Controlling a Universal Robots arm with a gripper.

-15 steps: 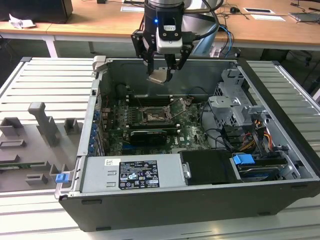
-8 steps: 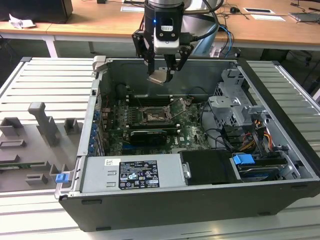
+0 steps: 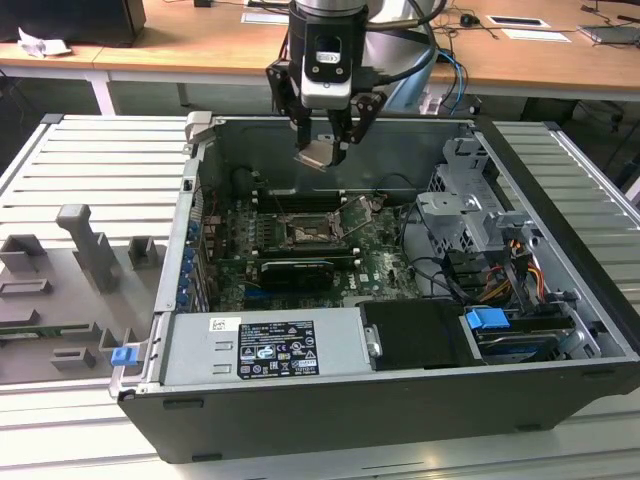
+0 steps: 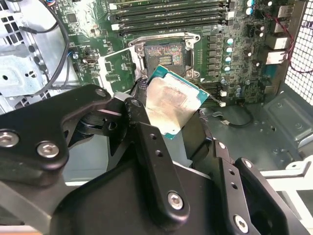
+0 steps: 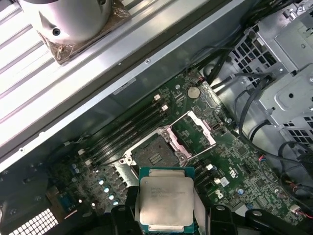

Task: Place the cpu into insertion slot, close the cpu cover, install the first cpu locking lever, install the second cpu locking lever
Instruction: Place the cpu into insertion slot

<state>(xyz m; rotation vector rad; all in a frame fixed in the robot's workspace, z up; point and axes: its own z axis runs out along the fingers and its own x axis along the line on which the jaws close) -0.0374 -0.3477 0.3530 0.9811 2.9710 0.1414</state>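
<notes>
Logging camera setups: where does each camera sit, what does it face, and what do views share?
Exterior view: off the arm, above the open computer case, looking down into it; arm wrist and gripper show.
Second wrist view: on the arm, looking past the gripper's black links at the motherboard.
First wrist view: on the arm, looking down at the insertion slot and open cpu cover; gripper parts flank the cpu.
All share the gripped cpu.

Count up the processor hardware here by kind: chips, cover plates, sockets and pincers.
cpu: 1
cpu cover, flipped open: 1
socket, empty: 1
pincer, shut on the cpu: 1
Total: 4
</notes>
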